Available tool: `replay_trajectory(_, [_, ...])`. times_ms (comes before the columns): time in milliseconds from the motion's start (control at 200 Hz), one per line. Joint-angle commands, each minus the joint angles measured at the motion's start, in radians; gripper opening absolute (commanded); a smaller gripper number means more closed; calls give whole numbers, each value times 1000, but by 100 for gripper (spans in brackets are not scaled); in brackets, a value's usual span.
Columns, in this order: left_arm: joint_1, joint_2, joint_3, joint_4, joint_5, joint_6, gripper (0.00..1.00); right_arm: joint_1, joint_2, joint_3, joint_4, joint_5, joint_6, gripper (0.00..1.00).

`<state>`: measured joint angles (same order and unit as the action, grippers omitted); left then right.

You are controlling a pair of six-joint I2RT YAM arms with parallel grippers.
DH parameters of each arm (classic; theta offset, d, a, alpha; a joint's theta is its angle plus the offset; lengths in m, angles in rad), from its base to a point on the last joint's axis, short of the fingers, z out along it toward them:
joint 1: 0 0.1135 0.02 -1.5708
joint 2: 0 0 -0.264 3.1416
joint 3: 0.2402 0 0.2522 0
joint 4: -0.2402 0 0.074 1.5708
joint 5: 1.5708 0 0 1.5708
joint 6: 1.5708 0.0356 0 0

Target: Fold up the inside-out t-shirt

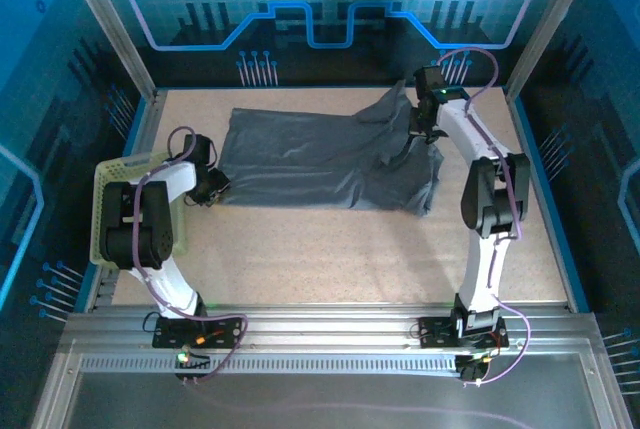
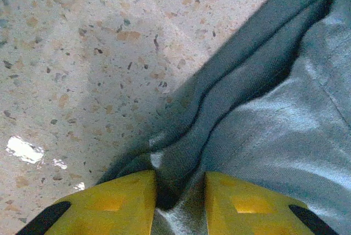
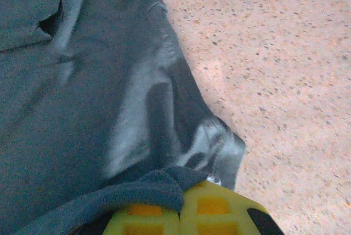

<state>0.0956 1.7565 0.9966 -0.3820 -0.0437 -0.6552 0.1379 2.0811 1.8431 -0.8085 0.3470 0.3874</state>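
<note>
dark slate-grey soft fabric t-shirt (image 1: 320, 164) lies spread on the speckled beige table top (image 1: 330, 249), long axis left to right, spanning between the arms. left gripper (image 1: 213, 187) is at its near-left corner, jaws narrowed onto a fold of hem in the left wrist view (image 2: 181, 202). right gripper (image 1: 428, 132) is at the far-right end, jaws almost together, cloth pinched and draped over one finger (image 3: 180, 213).

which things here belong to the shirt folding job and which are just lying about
Part of the job:
- dark slate-grey fabric t-shirt, spread across the table
- left gripper, pinching the shirt's left edge
- right gripper, closed on fabric at the shirt's right end

Just lying about:
- pale yellow-green plastic mesh basket, at the table's left edge beside the left arm
</note>
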Motion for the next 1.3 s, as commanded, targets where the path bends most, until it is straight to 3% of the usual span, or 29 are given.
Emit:
replay_trajectory(0, [21, 6, -36, -39, -7, -7, 31, -23, 98, 98, -76, -41, -12, 0])
replay_trajectory(25, [21, 6, -35, -39, -5, -6, 32, -23, 117, 122, -86, -43, -14, 1])
replay_trajectory(135, [21, 8, -30, -42, 7, -4, 32, -22, 144, 170, -120, -35, -21, 44])
replay_trajectory(170, [21, 7, -28, -43, 9, -3, 32, -23, 132, 169, -137, -29, -21, 52])
replay_trajectory(245, [21, 2, -24, -45, 14, 0, 32, -15, 54, 103, -165, 3, -2, 63])
replay_trajectory(360, [21, -7, -23, -42, 19, 0, 32, 5, -156, -163, -133, -1, 65, 67])
replay_trajectory(440, [21, -5, -18, -44, 16, 3, 33, 28, -289, -372, -98, -1, 126, 67])
replay_trajectory(565, [22, -7, -18, -43, 19, 2, 33, 76, -443, -665, 21, -106, 170, 61])
replay_trajectory(705, [21, -2, -16, -38, 30, 2, 33, 131, -524, -842, 141, -173, 199, 60])
replay_trajectory(855, [21, -2, -13, -40, 30, 0, 33, 155, -466, -860, 188, -190, 209, 52])
replay_trajectory(1120, [21, 1, -7, -48, 16, 2, 33, 134, -342, -797, 173, -44, 192, 41])
replay_trajectory(1195, [23, 7, -4, -50, 12, 0, 33, 113, -332, -788, 164, -39, 189, 34])
replay_trajectory(1295, [30, 14, -2, -56, 5, 2, 32, 86, -366, -795, 134, 6, 184, 16])
